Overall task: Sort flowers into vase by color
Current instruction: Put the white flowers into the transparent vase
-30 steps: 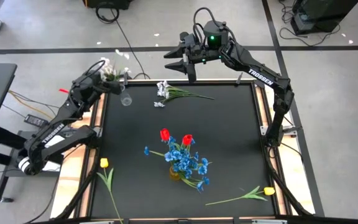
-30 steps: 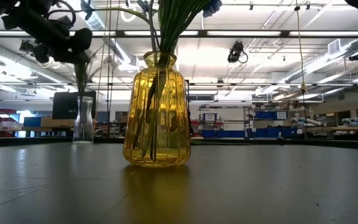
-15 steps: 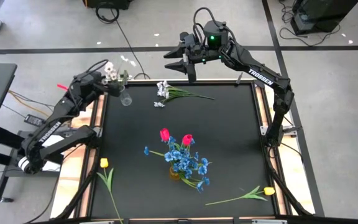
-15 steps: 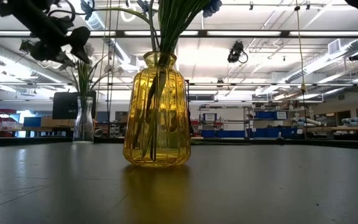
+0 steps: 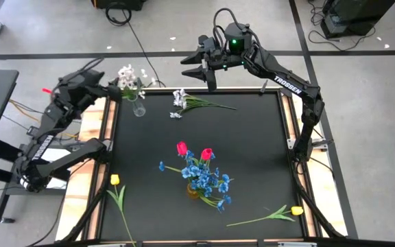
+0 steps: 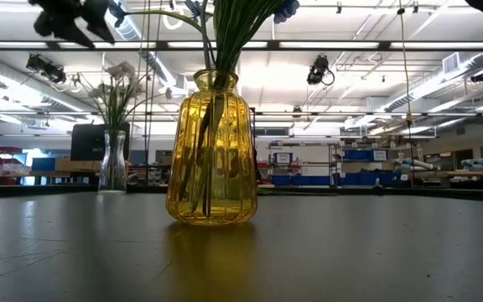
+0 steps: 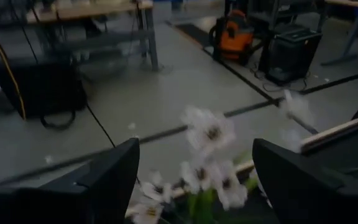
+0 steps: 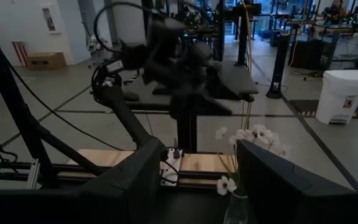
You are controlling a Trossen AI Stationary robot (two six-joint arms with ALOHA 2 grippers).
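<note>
A white spray (image 5: 127, 74) stands with its stems in a small clear vase (image 5: 138, 108) at the table's far left corner. My left gripper (image 5: 107, 90) hangs open just left of it and above, touching nothing; its wrist view shows the white blossoms (image 7: 209, 134) beyond its spread fingers. A yellow glass vase (image 6: 212, 151) at mid-table holds blue sprays (image 5: 208, 180) and two red tulips (image 5: 182, 147). Another white spray (image 5: 184, 101) lies on the table at the far edge. My right gripper (image 5: 196, 66) waits open, high over the far edge.
One yellow tulip (image 5: 115, 180) lies by the table's left edge, another (image 5: 297, 210) at the near right corner with its stem pointing left. Wooden rails (image 5: 103, 130) border the black table. The room beyond holds shelves and benches.
My left gripper has opened and let go of the white spray, then risen and drawn back toward the table's left edge. The spray stays standing in the clear vase, its blossoms now clear of the fingers.
</note>
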